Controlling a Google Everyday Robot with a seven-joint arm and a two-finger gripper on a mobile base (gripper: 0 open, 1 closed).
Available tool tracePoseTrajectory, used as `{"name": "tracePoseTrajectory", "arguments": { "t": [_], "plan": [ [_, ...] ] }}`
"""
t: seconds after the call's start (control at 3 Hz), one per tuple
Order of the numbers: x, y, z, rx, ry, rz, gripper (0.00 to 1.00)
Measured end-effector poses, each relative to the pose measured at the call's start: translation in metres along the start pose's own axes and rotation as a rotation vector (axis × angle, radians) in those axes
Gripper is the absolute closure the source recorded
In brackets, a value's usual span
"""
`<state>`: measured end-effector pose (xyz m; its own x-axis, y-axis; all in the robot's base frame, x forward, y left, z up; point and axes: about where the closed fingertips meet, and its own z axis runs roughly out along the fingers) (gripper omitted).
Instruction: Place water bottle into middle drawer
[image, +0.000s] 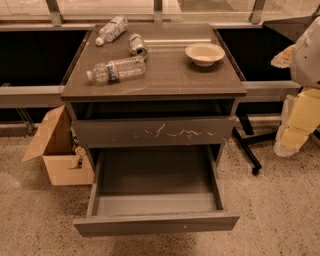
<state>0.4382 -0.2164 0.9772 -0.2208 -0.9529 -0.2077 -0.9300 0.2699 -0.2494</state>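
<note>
At the centre of the frame stands a dark-grey cabinet. On its top, toward the left front, the water bottle lies on its side. Its white cap points to the left edge of the frame and its blue-and-white label band is near the cap end. In the upper left of the top, a shorter bottle with a mostly white label also lies flat, well apart from the water bottle. A metal can lies on its side between the two, near the water bottle's base end. A pale bowl sits upright toward the upper right of the top.

Under a dark gap sits the drawer front with white scratches. Beneath it the middle drawer is pulled far out toward the bottom of the frame, its grey inside open to view.

At the right edge of the frame, higher than the scratched front, the gripper hangs below the white arm, well apart from the water bottle. Whether it is spread or pressed together cannot be told.

A cardboard box with an open flap stands on the speckled floor just left of the cabinet.
</note>
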Motion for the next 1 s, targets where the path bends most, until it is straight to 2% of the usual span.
{"name": "tracePoseTrajectory", "arguments": {
  "t": [0.67, 1.0],
  "plan": [
    [-0.007, -0.004, 0.002, -0.006, -0.027, -0.016, 0.0],
    [-0.047, -0.028, 0.019, -0.039, -0.116, -0.113, 0.0]
  ]
}}
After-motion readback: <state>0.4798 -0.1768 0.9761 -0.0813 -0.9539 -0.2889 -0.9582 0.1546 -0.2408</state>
